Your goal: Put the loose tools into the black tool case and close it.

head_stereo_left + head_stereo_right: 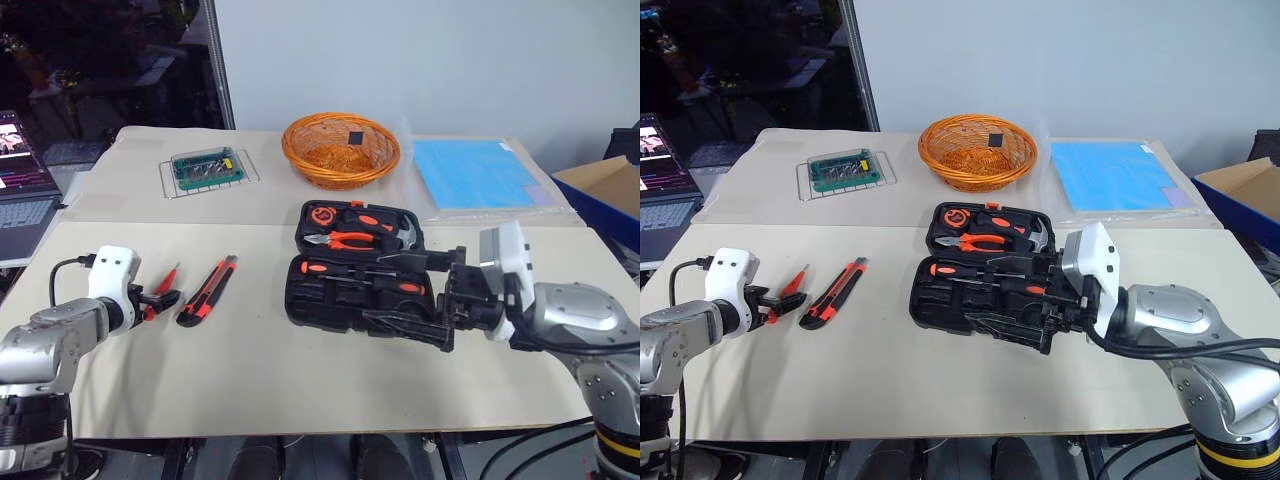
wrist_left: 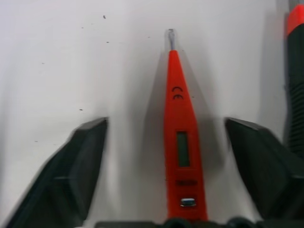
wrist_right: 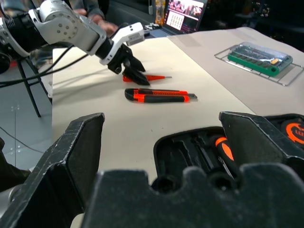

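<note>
Orange tester screwdriver (image 2: pixel 179 142) lies on the worktop (image 1: pixel 300 380) between the left pincer's (image 1: pixel 165 298) wide fingers, untouched, while the right pincer (image 1: pixel 415 297) gapes wide beside the open black tool case (image 1: pixel 355 265).

Left arm extended low at the robot's left, its left gripper (image 1: pixel 165 298) angled forward and downward, both black fingers (image 2: pixel 71 171) spread apart with a clear gap between them. Right arm bent inward across the front, its right gripper (image 1: pixel 420 300) pointing level toward the robot's left, fingers (image 3: pixel 71 161) parted wide, nothing held.
</note>
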`<state>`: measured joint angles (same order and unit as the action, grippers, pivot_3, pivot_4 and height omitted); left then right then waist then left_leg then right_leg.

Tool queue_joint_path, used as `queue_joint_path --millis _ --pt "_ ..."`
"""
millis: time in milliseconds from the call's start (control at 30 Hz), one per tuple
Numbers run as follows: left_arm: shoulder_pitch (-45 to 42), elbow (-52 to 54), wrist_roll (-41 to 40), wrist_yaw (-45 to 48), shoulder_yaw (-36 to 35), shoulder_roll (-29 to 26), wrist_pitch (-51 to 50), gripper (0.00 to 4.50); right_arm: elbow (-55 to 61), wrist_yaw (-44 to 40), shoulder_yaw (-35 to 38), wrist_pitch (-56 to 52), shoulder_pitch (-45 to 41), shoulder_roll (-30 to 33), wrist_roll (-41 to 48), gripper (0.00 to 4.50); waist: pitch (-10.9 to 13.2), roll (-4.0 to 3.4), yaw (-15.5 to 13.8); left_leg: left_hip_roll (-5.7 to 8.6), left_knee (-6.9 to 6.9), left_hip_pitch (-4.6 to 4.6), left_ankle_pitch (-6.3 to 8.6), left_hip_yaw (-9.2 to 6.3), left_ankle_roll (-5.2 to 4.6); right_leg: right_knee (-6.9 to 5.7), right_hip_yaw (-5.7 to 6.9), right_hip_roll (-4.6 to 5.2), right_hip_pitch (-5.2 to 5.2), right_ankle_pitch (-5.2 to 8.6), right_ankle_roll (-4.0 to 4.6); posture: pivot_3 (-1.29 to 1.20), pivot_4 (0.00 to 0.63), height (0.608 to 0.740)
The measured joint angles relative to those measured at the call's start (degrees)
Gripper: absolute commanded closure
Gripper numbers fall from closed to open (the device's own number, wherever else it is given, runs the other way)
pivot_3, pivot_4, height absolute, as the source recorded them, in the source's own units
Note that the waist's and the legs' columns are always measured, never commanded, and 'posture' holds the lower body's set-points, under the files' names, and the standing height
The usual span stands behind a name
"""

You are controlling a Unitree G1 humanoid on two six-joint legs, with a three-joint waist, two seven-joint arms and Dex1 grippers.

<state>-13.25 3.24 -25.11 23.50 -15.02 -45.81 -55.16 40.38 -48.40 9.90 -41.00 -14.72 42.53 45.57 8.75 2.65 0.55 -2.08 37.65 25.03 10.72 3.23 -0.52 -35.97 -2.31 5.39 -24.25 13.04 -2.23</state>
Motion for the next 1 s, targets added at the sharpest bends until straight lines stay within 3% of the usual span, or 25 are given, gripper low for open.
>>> queue_joint_path --millis 200,333,433,533,600,833,1000 --pt "1.54 0.51 0.22 3.05 -0.51 0.61 3.34 3.95 0.00 0.28 -0.01 1.64 1.25 0.34 -0.39 0.00 0.00 -0.01 -0.01 -0.01 -0.01 0.00 0.00 -0.09 0.01 0.00 -0.01 0.02 -0.01 0.00 0.01 0.00 0.150 0.740" --pt "1.14 1.08 -4.95 11.44 -2.50 1.10 5.40 3.95 0.05 0.89 0.26 3.87 3.94 0.32 -1.79 0.00 0.05 0.09 -0.42 -0.01 0.00 0.12 0.00 -0.10 0.00 0.02 0.05 0.03 -0.07 0.00 0.01 0.00 0.150 0.740" --pt "-3.75 2.64 -8.59 18.45 -2.17 -1.77 5.70 3.95 0.16 1.23 1.13 6.18 5.62 0.18 -3.25 0.00 0.10 0.17 -0.83 0.00 0.02 0.19 0.00 -0.03 0.00 0.05 0.15 0.02 -0.08 0.00 0.02 0.00 0.150 0.740" --pt "-13.00 4.75 -9.53 26.79 3.47 -6.15 5.93 3.95 1.20 1.28 4.71 7.95 9.27 0.58 -3.87 0.00 0.09 0.15 -1.37 0.10 0.02 0.19 -0.02 0.16 -0.03 0.15 0.17 0.04 0.01 0.02 -0.01 0.00 0.150 0.740" --pt "-18.78 5.63 -8.73 32.02 10.17 -6.22 6.83 3.95 2.22 0.78 7.82 8.12 12.93 1.99 -3.71 0.00 0.08 0.06 -1.66 0.17 0.02 0.19 -0.11 0.23 -0.24 0.18 0.12 0.06 0.06 0.06 -0.09 0.00 0.150 0.740" --pt "-34.97 -0.60 2.15 43.11 34.96 5.89 14.60 3.95 5.15 -4.06 23.06 9.53 29.10 4.33 -4.20 0.00 0.09 0.09 -1.84 0.18 0.17 0.28 -0.12 0.08 -0.29 0.10 0.08 -0.28 0.11 -0.13 -0.46 0.00 0.150 0.740" --pt "-39.85 -9.40 11.48 45.35 44.13 13.10 23.23 3.95 5.63 -5.57 29.83 9.84 34.26 4.36 -3.83 0.00 0.08 0.06 -0.78 0.16 0.19 0.23 -0.12 0.10 -0.29 0.10 -0.05 -0.31 0.10 -0.06 -0.65 0.00 0.150 0.740"
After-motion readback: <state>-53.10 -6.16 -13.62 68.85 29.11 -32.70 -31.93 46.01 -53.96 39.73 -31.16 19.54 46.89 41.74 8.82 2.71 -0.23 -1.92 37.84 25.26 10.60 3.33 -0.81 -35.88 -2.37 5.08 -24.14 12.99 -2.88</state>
